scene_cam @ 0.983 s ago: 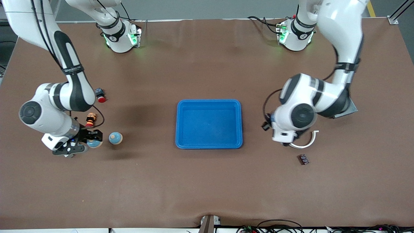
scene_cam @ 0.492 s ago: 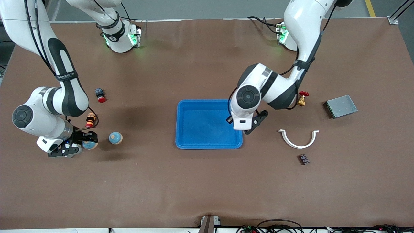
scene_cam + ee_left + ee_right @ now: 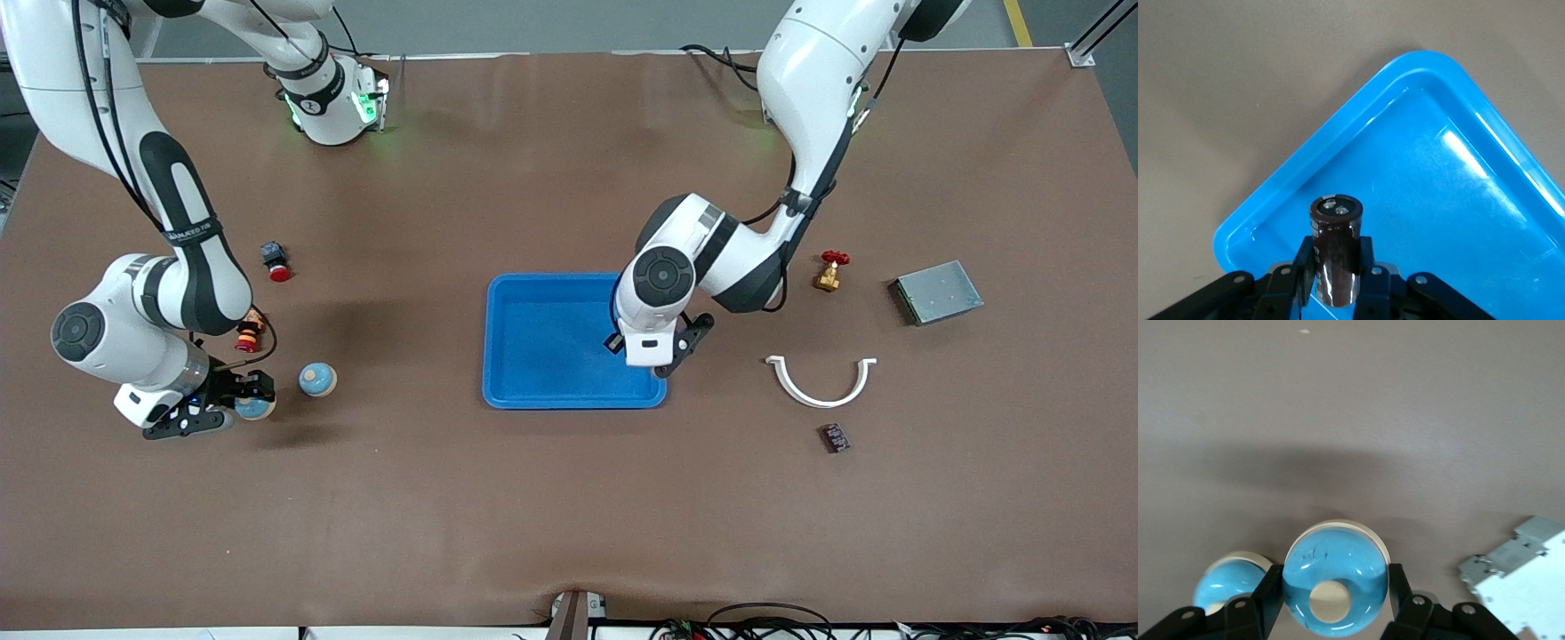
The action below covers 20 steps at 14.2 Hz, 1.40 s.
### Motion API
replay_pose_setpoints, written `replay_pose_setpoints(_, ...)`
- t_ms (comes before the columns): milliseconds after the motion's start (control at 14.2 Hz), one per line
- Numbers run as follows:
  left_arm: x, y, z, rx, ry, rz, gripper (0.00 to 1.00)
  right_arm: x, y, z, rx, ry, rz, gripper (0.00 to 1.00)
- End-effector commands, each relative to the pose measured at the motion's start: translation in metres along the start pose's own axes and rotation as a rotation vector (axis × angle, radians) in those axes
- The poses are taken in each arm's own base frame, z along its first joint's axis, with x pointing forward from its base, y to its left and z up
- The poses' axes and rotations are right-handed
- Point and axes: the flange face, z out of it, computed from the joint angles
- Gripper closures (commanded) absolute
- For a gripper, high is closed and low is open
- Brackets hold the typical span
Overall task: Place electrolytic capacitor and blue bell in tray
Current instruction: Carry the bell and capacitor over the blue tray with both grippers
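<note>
The bright-blue tray (image 3: pixel 533 342) lies mid-table and also shows in the left wrist view (image 3: pixel 1458 200). My left gripper (image 3: pixel 653 363) hangs over the tray's corner toward the left arm's end, shut on the dark brown electrolytic capacitor (image 3: pixel 1336 250). The capacitor is held upright and is hidden in the front view. My right gripper (image 3: pixel 233 402) is low at the right arm's end of the table. It is shut on a blue bell (image 3: pixel 256 408), which also shows in the right wrist view (image 3: pixel 1336 579). A second blue bell (image 3: pixel 317 380) stands on the table beside it, toward the tray.
A red push button (image 3: pixel 277 264) and a small stacked figure (image 3: pixel 252 331) lie by the right arm. A white-grey block (image 3: pixel 1521 577) lies close to the right gripper. A brass valve (image 3: pixel 829 269), grey plate (image 3: pixel 938 292), white curved piece (image 3: pixel 821 380) and dark chip (image 3: pixel 834 437) lie at the left arm's end.
My left arm has swung from beside the white curved piece to over the tray's corner, carrying the capacitor. My right gripper has stayed shut on the bell and shifted only slightly.
</note>
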Motion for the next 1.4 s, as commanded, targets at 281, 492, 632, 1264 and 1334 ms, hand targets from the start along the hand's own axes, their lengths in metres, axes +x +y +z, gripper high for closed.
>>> replay_pose_setpoints(281,-0.013,0.007,0.014,-0.006,-0.003,-0.03,1.0,-0.011,-0.151,-0.058,0.039,-0.09,0.24,1.0)
replay_pose_setpoints(492,-0.019,0.007,0.026,0.008,-0.001,-0.033,1.0,-0.022,-0.24,-0.077,0.029,-0.096,0.347,1.0)
replay_pose_setpoints(632,-0.02,0.006,0.038,0.025,-0.002,-0.031,1.0,-0.035,-0.298,-0.084,0.02,-0.098,0.405,1.0)
replay_pose_setpoints(1264,-0.027,0.004,0.056,0.054,-0.003,-0.018,0.64,-0.074,-0.433,-0.051,0.036,-0.028,0.569,1.0)
replay_pose_setpoints(1334,-0.026,0.004,0.055,0.055,0.001,-0.016,0.47,-0.079,-0.44,-0.043,0.041,-0.019,0.578,1.0)
